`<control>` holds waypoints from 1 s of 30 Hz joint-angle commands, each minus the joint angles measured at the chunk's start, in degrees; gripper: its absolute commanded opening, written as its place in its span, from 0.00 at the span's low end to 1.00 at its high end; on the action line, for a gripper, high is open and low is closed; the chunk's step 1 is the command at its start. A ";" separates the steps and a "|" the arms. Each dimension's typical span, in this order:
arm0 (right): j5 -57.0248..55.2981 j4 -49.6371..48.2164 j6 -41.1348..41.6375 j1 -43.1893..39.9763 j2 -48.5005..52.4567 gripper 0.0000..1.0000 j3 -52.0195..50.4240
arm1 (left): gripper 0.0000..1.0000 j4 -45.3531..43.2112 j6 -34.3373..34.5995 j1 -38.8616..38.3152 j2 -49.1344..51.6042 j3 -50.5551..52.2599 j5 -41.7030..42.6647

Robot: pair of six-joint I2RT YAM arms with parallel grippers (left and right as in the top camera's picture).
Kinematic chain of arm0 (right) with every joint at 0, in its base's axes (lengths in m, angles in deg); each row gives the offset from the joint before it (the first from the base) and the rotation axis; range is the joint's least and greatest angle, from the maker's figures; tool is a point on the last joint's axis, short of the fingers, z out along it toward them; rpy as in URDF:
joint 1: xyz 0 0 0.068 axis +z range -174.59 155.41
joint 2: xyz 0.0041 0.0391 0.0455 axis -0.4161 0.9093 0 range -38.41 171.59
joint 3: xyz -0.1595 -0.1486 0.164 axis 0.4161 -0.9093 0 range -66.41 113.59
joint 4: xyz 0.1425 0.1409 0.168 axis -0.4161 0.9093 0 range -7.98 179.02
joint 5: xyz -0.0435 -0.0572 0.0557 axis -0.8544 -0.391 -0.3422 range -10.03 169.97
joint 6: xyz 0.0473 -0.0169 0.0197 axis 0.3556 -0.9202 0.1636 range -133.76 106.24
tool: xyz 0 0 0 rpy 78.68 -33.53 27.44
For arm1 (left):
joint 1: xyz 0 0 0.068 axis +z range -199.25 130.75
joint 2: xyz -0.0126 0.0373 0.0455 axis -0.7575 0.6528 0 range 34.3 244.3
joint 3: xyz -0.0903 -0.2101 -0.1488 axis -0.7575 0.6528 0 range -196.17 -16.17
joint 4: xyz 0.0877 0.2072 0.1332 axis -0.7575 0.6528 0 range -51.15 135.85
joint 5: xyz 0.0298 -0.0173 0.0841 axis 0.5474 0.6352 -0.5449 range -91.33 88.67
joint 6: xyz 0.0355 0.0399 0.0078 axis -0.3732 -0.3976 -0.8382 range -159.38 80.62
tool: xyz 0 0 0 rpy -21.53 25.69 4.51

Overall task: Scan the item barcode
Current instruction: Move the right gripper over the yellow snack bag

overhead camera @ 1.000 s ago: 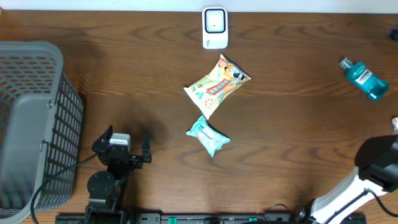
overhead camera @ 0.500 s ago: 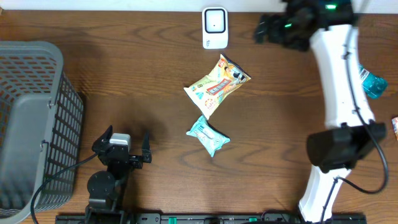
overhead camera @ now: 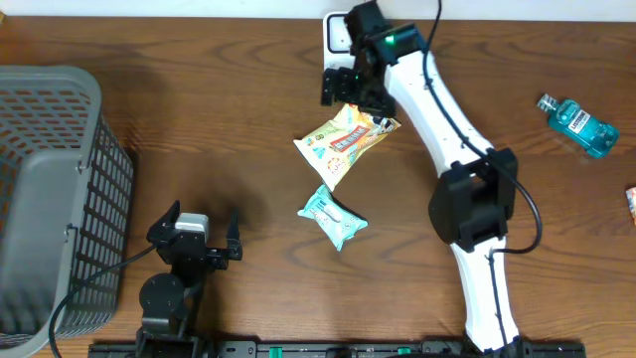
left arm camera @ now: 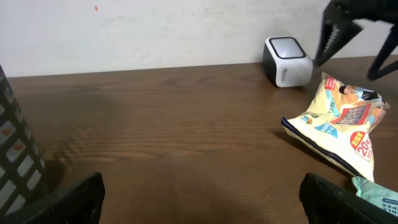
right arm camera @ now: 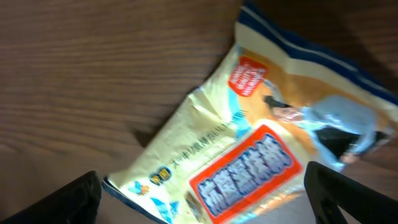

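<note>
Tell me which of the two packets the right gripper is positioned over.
The larger yellow snack bag, beside the white scanner; the open right gripper sits over its upper end. The smaller teal packet lies at the bag's lower end, with nothing over it.

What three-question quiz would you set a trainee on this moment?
1. True or false: the right gripper is shut on the snack bag.
2. Fill in: the gripper sitting open near the basket is the ___ one.
3. Where is the blue bottle? A) in the basket B) on the table, far right C) under the snack bag
Key: 1 false, it hovers open over the bag; 2 left gripper; 3 B.
</note>
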 commanded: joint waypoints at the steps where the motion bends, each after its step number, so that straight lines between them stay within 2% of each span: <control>1: -0.02 -1.03 6.99 0.74 -0.26 0.99 0.42 | 1.00 1.92 0.09 0.15 -0.20 0.90 0.79; 5: -0.52 -1.84 10.40 2.80 -0.02 0.99 0.37 | 1.00 1.90 0.09 0.15 -0.20 0.90 0.79; 10: -1.81 2.43 17.84 5.18 0.72 0.99 0.37 | 1.00 1.92 0.09 0.15 -0.20 0.90 0.79; 20: -14.99 10.14 30.16 8.15 0.81 0.99 0.35 | 1.00 1.92 0.09 0.15 -0.20 0.90 0.79; 29: -15.30 9.16 32.63 7.21 6.80 0.99 0.35 | 1.00 1.92 0.09 0.15 -0.20 0.90 0.79; 30: -15.30 9.07 32.79 6.97 7.65 0.96 0.35 | 1.00 1.92 0.09 0.15 -0.20 0.90 0.79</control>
